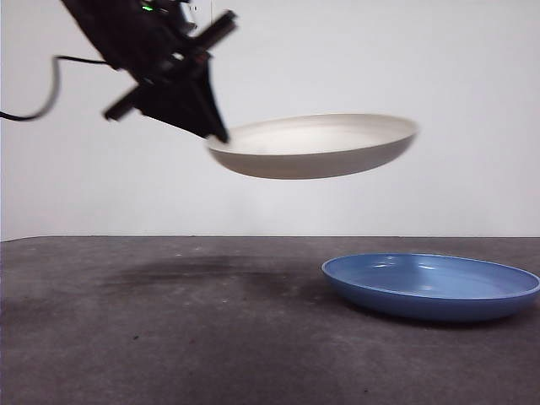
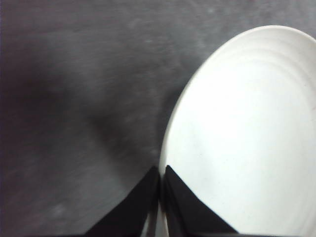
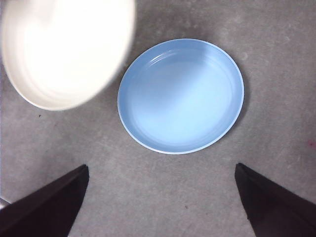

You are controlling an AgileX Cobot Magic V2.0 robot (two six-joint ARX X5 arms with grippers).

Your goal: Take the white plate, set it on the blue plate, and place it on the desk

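The white plate point(image 1: 316, 146) hangs in the air, nearly level, high above the desk point(image 1: 169, 329). My left gripper point(image 1: 213, 133) comes in from the upper left and is shut on the plate's left rim; the left wrist view shows its two black jaws pinching the plate point(image 2: 247, 138) edge at my left gripper point(image 2: 161, 173). The blue plate point(image 1: 430, 285) lies flat on the desk at the right, lower than the white plate and offset to its right. My right gripper point(image 3: 160, 197) is open high up and off to the side of the blue plate point(image 3: 181, 96), with the white plate point(image 3: 64, 49) beside it in that view.
A plain white wall stands behind the desk. A black cable point(image 1: 46, 93) trails from the left arm at the upper left. The white plate's shadow falls on the desk left of the blue plate.
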